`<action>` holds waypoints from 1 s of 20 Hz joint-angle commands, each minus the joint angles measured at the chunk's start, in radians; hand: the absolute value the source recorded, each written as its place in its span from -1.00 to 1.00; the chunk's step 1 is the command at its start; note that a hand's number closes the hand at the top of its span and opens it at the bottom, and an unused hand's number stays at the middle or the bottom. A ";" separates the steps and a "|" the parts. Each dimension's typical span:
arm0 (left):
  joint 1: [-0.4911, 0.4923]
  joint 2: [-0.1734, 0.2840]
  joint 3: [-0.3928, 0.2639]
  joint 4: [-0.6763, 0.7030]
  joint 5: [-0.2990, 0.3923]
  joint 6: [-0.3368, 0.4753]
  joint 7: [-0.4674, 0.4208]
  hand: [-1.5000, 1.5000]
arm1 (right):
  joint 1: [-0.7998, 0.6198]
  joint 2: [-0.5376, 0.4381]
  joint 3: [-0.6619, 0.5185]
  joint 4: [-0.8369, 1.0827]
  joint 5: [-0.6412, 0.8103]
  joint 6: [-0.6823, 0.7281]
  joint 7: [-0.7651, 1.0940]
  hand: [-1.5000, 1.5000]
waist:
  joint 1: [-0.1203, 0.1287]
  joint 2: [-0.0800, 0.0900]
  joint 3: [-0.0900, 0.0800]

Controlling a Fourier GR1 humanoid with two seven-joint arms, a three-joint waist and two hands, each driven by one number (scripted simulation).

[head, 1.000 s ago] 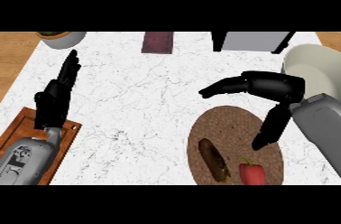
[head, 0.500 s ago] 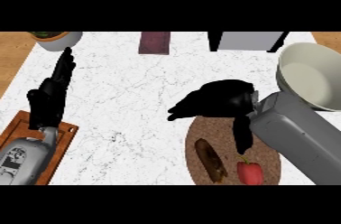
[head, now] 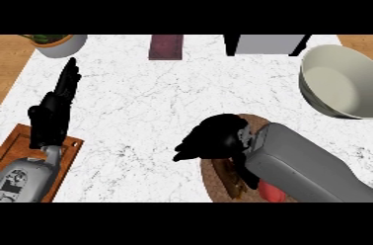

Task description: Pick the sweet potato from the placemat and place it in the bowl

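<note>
Fingers (head: 191,149) of the right hand (head: 218,140) are still extended, pointing left past the placemat's left edge, but whether the hand holds anything cannot be told, since the palm and the grey forearm cover most of what lies beneath. The sweet potato (head: 235,182) shows only as a dark brown sliver on the placemat, just under the wrist, with a red item (head: 271,192) beside it at the lower edge. It appears to rest flat on the mat, so the pick looks not yet done. The bowl (head: 339,81), pale and deep, stands well apart toward the far right of the white marbled worktop (head: 160,101) and holds nothing visible. By this reading the task is at its opening step: the grasp, the lift, the carry to the bowl and the release all remain. What shows of the sweet potato is long, narrow and dull brown, lying roughly lengthwise away from the robot. Resting with straight fingers, the left hand (head: 53,115) sits at the left above a wooden board (head: 65,155).
</note>
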 commanded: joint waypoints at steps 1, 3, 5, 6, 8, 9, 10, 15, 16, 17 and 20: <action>-0.041 -0.005 0.017 -0.003 -0.013 -0.011 0.045 0.00 | 0.044 0.004 0.069 -0.034 0.073 0.057 0.022 -1.00 | -0.006 0.000 0.000; -0.063 -0.010 0.029 0.037 -0.010 -0.024 0.041 0.00 | 0.058 0.020 0.133 0.025 0.146 0.007 0.024 -1.00 | -0.003 0.003 0.000; 0.063 0.005 0.019 -0.106 -0.015 -0.019 0.045 0.00 | 0.086 0.003 0.142 -0.016 0.182 0.012 0.055 -1.00 | 0.007 -0.002 0.001; 0.057 -0.015 0.023 -0.058 -0.022 -0.020 0.019 0.00 | 0.071 0.030 0.122 -0.040 0.188 0.055 0.098 -1.00 | 0.000 -0.001 0.000; 0.026 -0.013 0.032 -0.059 -0.026 -0.035 0.050 0.00 | 0.043 0.053 0.126 0.063 0.235 0.043 0.072 -1.00 | 0.003 0.001 0.000; 0.082 -0.004 0.062 -0.032 -0.005 -0.066 -0.063 0.00 | 0.128 0.018 0.166 0.024 0.273 -0.029 0.062 -1.00 | 0.000 0.001 0.000; 0.027 -0.005 0.076 -0.022 -0.002 -0.074 0.000 0.00 | 0.110 0.020 0.173 0.074 0.296 -0.031 0.022 -1.00 | 0.000 0.002 0.000; 0.015 -0.018 0.096 -0.052 -0.036 -0.085 0.034 0.00 | 0.128 0.058 0.149 0.175 0.386 -0.109 -0.054 -1.00 | 0.001 0.002 0.001; 0.030 -0.081 0.023 -0.081 -0.114 -0.017 0.070 0.00 | 0.142 0.067 0.133 0.119 0.388 -0.046 -0.013 -1.00 | -0.003 0.000 0.000; 0.025 -0.055 0.082 -0.027 -0.068 -0.076 0.014 0.00 | 0.150 0.101 0.149 0.182 0.421 -0.088 -0.039 -1.00 | -0.001 0.002 0.000; 0.046 -0.053 0.067 -0.126 -0.101 -0.067 0.083 0.00 | 0.131 0.131 0.150 0.297 0.466 -0.131 -0.094 -1.00 | 0.003 0.001 0.001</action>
